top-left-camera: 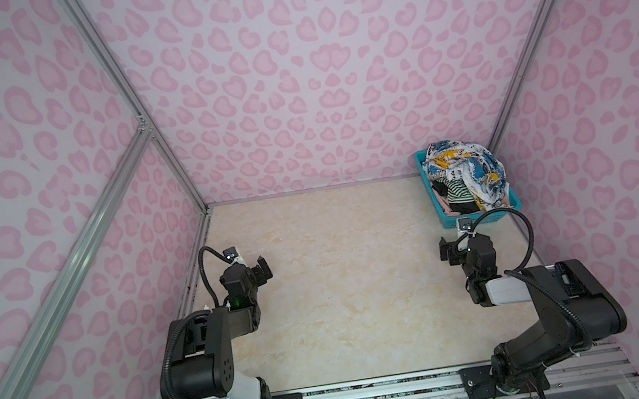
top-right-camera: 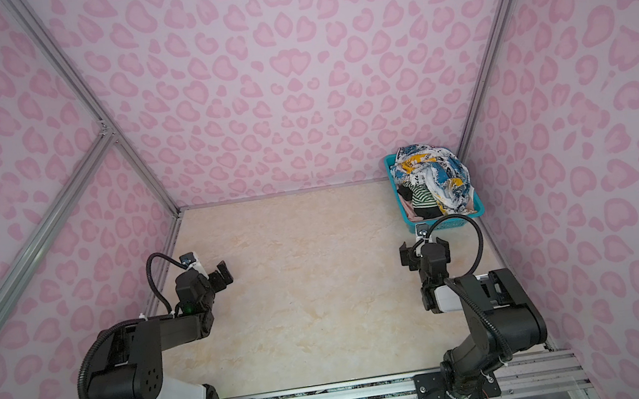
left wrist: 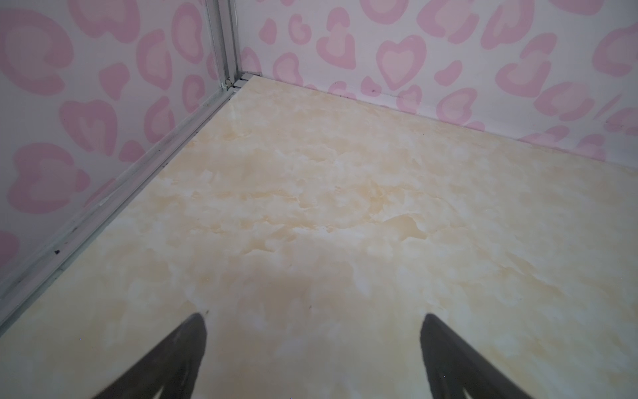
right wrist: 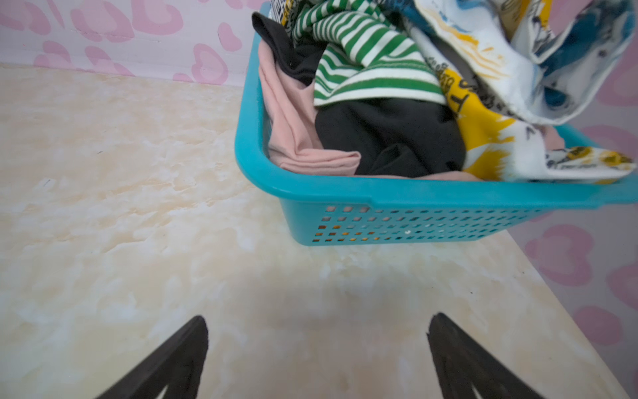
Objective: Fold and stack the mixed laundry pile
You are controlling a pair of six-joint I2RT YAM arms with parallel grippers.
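Observation:
The mixed laundry pile (top-left-camera: 465, 173) (top-right-camera: 432, 177) fills a teal mesh basket (top-left-camera: 432, 194) (top-right-camera: 400, 198) at the table's back right corner. In the right wrist view a white garment with blue and yellow splashes (right wrist: 500, 51) lies on top. Under it are a green-and-white striped top (right wrist: 366, 58), a black garment (right wrist: 390, 134) and a pale pink one (right wrist: 293, 131). My right gripper (top-left-camera: 460, 247) (top-right-camera: 423, 246) (right wrist: 319, 316) hovers open just short of the basket's near wall (right wrist: 414, 221), empty. My left gripper (top-left-camera: 262, 271) (top-right-camera: 222, 275) (left wrist: 313, 316) is open and empty over bare table at the left.
The beige marbled table (top-left-camera: 354, 288) is boxed in by pink heart-print walls on three sides. An aluminium rail (left wrist: 114, 203) runs along the left edge close to my left gripper. The arm bases sit on a metal rail (top-left-camera: 377, 394) at the front.

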